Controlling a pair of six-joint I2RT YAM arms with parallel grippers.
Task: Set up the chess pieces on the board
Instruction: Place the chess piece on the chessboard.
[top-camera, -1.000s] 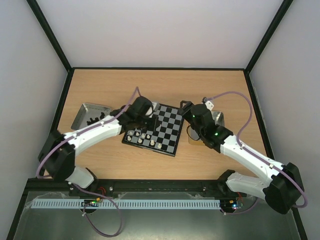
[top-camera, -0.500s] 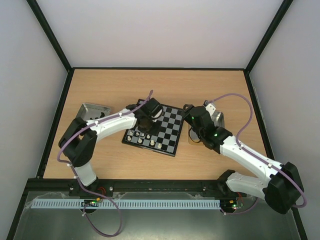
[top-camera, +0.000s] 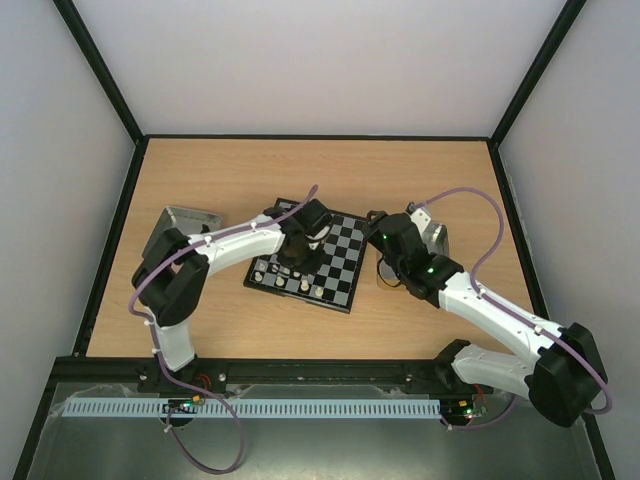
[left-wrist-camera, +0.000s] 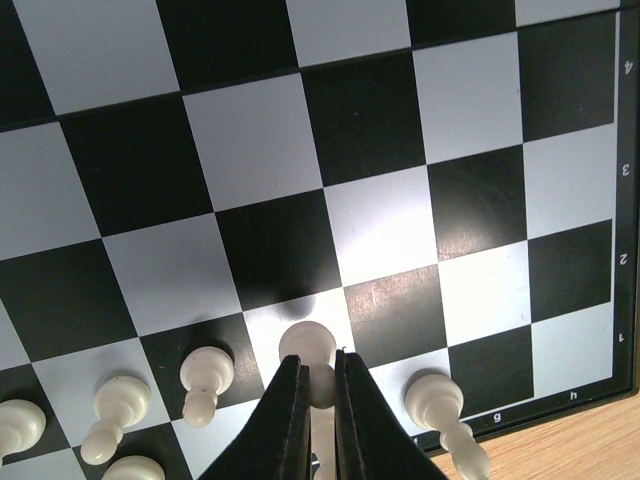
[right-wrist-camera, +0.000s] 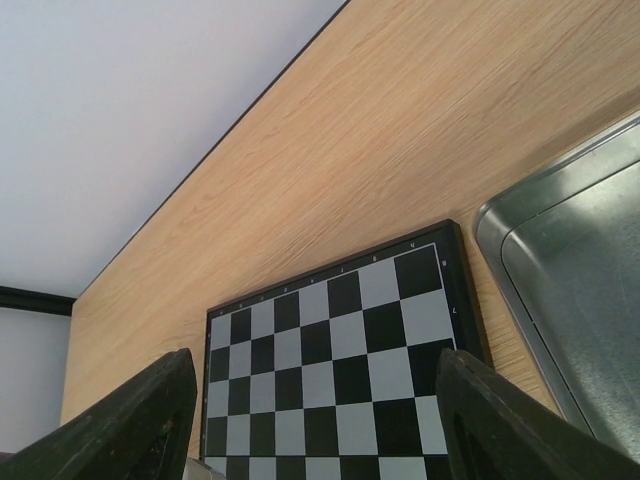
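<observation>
Swinging inward over the last second, the left arm folds its elbow in over the left tin (top-camera: 180, 220), and the left end effector (top-camera: 296, 250) now hangs above the near-left part of the board (top-camera: 342, 258). Wrist view: that end effector (left-wrist-camera: 318, 365) is pinched tight on a cream piece (left-wrist-camera: 308, 345) above a near-row pale square, beside other cream pawns (left-wrist-camera: 205, 375) already standing there. Judgement: one more white piece about to be seated, near rows partly filled, black side bare. The right end effector (right-wrist-camera: 315, 395) has not shifted; its fingers are spread wide, nothing between them, over the board's right edge beside the right tin (right-wrist-camera: 580, 290). Hard to tell: whether the held piece's base touches the square, since the fingers cover it. From above the wrist hides that corner, and the arm masks the left tin's contents on the counter (top-camera: 320, 170).
</observation>
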